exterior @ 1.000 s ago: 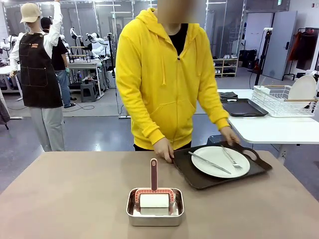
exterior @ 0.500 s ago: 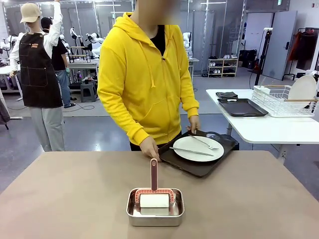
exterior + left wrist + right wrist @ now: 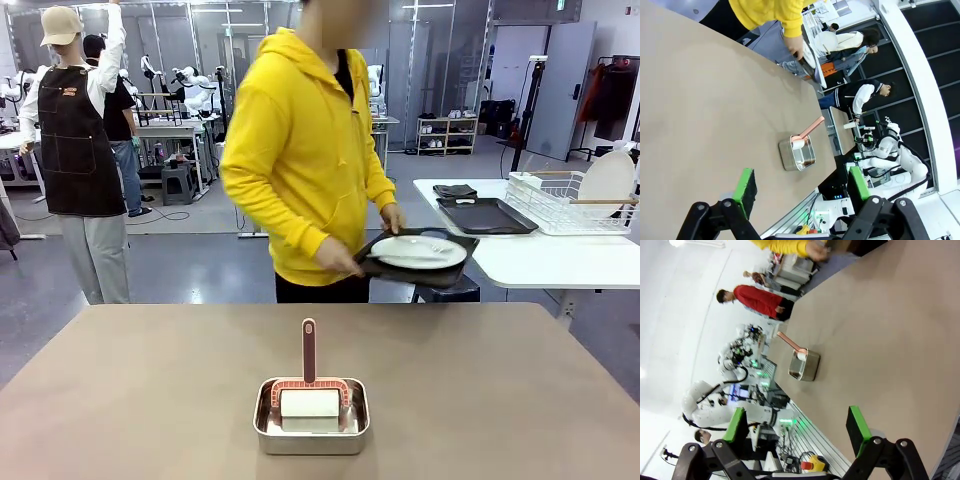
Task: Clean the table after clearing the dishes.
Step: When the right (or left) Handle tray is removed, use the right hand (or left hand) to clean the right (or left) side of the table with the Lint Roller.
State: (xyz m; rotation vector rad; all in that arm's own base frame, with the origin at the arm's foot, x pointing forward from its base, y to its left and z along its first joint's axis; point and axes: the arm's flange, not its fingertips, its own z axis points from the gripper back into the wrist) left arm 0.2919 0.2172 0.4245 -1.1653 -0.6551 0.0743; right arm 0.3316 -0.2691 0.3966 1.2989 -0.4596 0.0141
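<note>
Scrubber (image 3: 309,397) sits in the steel pan (image 3: 311,432) ahead, its handle pointing away from us. Our left pincer (image 3: 802,184) and right pincer (image 3: 796,424) gape wide and empty, well short of it.

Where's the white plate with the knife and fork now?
Front view, right of centre: the plate lies on the dark tray the person carries, past the far edge of the table, beside the white side table.

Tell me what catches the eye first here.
A person in a yellow hoodie stands at the far side of the table, holding a dark tray with a white plate in the air. Near the table's front middle sits a steel pan holding a red-handled scrubber.
</note>
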